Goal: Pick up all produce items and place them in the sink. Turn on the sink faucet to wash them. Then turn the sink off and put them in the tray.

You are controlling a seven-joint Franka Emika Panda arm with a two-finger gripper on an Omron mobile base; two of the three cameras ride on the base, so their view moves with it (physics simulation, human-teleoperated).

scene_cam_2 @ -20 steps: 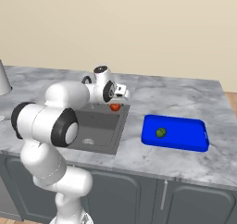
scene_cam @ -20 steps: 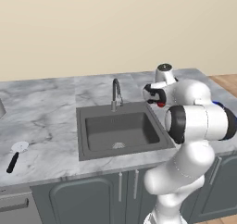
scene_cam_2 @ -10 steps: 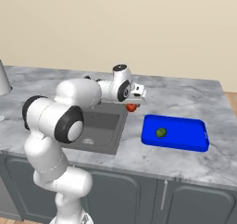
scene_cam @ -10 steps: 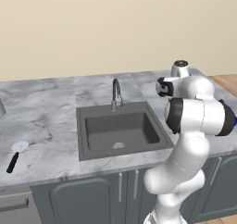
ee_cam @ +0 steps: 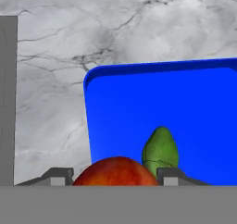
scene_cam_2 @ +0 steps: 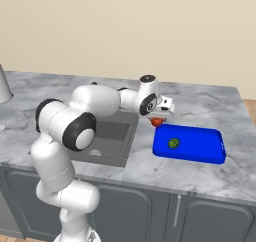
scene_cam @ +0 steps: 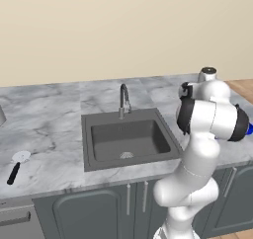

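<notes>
Now carrying the red-orange produce item (scene_cam_2: 157,121) toward the tray (scene_cam_2: 210,153), so best to bring it fully over the blue floor before letting go; releasing at the near rim risks a roll onto the counter (scene_cam_2: 225,178). Worth lowering close to the tray floor first, then spreading the jaws slowly; a drop from height onto a flat low-rimmed surface likely sends a round thing wandering. Worth picking a bare patch beside the green produce item (scene_cam_2: 173,143), already lying inside the tray near its left end; landing on top of it would knock both about.

Gripper (scene_cam_2: 159,117) clamped around the red-orange item, jaws held apart by its width, fingertips (ee_cam: 58,176) flanking it low in the hand view, with the green item (ee_cam: 160,150) just beyond and the tray's corner (ee_cam: 99,75) ahead. Reached out sideways from the shoulder across the counter, forearm roughly level, wrist turned so the hand points downward; hanging just above the tray's left edge rather than over its middle. Sink (scene_cam: 126,139) and sink faucet (scene_cam: 123,99) left of the arm, basin showing no produce inside, no water visible at the spout.
</notes>
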